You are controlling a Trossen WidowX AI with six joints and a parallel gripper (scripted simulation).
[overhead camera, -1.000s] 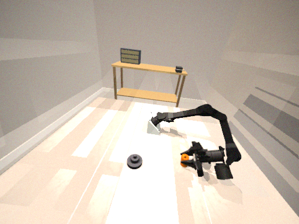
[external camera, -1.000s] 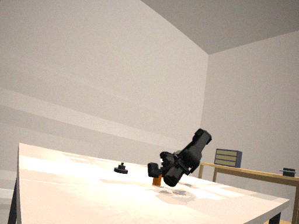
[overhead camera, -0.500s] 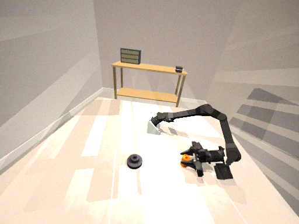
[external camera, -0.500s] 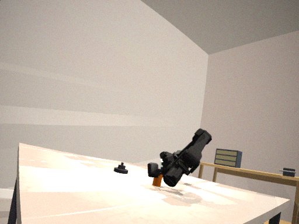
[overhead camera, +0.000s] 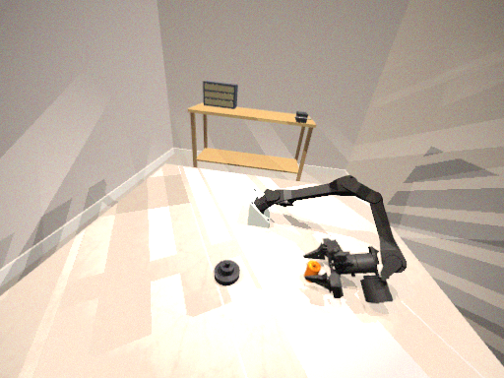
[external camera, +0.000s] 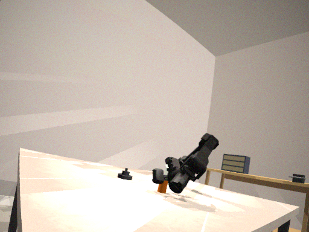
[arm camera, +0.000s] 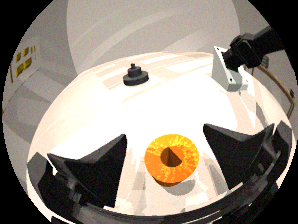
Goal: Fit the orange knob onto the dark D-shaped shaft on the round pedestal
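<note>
The orange knob (overhead camera: 312, 271) (external camera: 162, 186) (arm camera: 187, 150) stands upright on the table, its top face and dark hole showing in the wrist view. My gripper (overhead camera: 308, 267) (arm camera: 166, 133) is open around it; the wrist view shows a gap between the knob and each finger. The dark round pedestal (overhead camera: 227, 281) (external camera: 124, 177) (arm camera: 142, 80) stands apart from the knob, to its left in the top and exterior views and farther off in the wrist view. Its short shaft (overhead camera: 226, 264) (external camera: 126, 170) (arm camera: 133, 65) is bare. The shaft's flat side cannot be made out.
A pale bracket (overhead camera: 258, 218) (arm camera: 227, 72) stands on the table (overhead camera: 197, 340) (external camera: 75, 208) at the arm's base. A wooden shelf (overhead camera: 251, 114) with a drawer box (overhead camera: 220, 94) (external camera: 235, 163) and a small dark object (overhead camera: 301, 117) (external camera: 299, 178) is beyond the table.
</note>
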